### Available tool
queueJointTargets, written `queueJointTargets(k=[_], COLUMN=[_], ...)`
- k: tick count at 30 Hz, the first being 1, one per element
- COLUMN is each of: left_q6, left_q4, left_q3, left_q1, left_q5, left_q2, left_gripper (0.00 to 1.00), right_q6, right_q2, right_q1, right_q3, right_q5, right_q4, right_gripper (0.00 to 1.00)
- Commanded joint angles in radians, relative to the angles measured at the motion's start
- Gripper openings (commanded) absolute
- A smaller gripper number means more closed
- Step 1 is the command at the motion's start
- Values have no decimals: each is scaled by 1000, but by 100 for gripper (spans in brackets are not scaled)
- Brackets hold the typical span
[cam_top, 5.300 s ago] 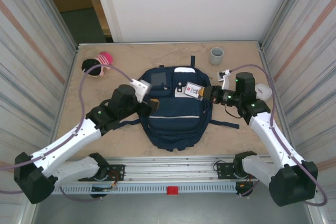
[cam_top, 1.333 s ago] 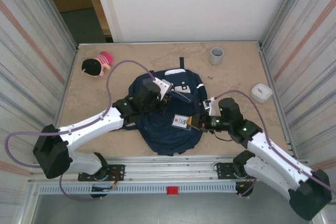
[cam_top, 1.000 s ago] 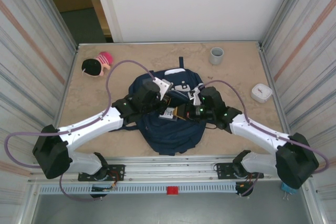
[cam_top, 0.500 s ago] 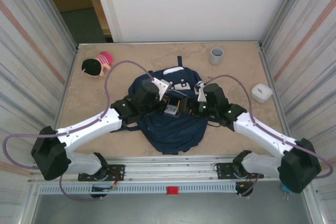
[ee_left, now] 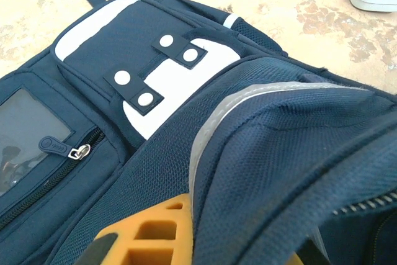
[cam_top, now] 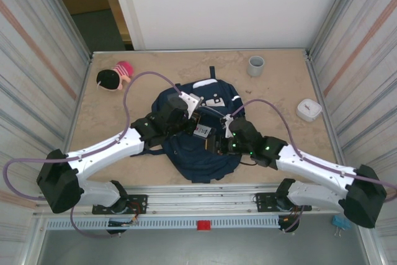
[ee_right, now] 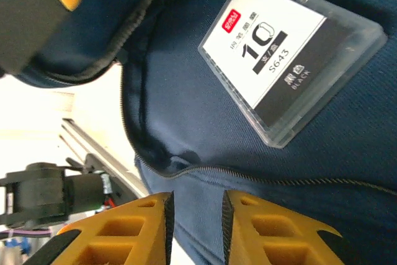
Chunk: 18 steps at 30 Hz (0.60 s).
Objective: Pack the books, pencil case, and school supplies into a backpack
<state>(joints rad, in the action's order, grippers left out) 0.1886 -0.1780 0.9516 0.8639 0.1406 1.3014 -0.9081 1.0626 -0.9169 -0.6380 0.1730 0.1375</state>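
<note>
Top external: the left pincer (cam_top: 188, 118) clamps the backpack's (cam_top: 200, 161) mouth flap at eleven o'clock. The school-supply box (cam_top: 202, 131) rests on navy fabric near centre. Beside it the right pincer (cam_top: 217, 143) hangs empty, jaws a slit apart. If the flap slips, the mouth could collapse and spill the box.

The backpack (cam_top: 198, 156) lies mid-counter (cam_top: 285, 79), between the two arms. A flat box of school supplies (ee_right: 288, 72) rests on its fabric, just beside a zip. Behind and right of the backpack stands a cup (cam_top: 255, 65). A small box (cam_top: 308, 109) sits near the right wall, and a doll (cam_top: 113, 77) lies at the far left.
</note>
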Motion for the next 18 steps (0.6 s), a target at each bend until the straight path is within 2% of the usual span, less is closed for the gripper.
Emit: queueJointTargets(k=[1,10,14,18], left_q6=[28,31,30,31], left_q4=[138,163,162,146], left_q3=[16,1,-2,-15], left_q1=[-3,-3,-3,-3], left_q5=[-31,-70,-85,-68], left_q2=[-34,-64,-62,-61], left_gripper=[0,0,0,0], right_q6=[5,-27,-31,1], right_q2=[53,200,223,216], right_q1=[-22,-3,41,90], right_q3=[-34,-49,-49,-58], right_q5=[-88,-158,-208,-197], right_q4=[-79,-171,-207,-253], right_gripper=[27,20,17,18])
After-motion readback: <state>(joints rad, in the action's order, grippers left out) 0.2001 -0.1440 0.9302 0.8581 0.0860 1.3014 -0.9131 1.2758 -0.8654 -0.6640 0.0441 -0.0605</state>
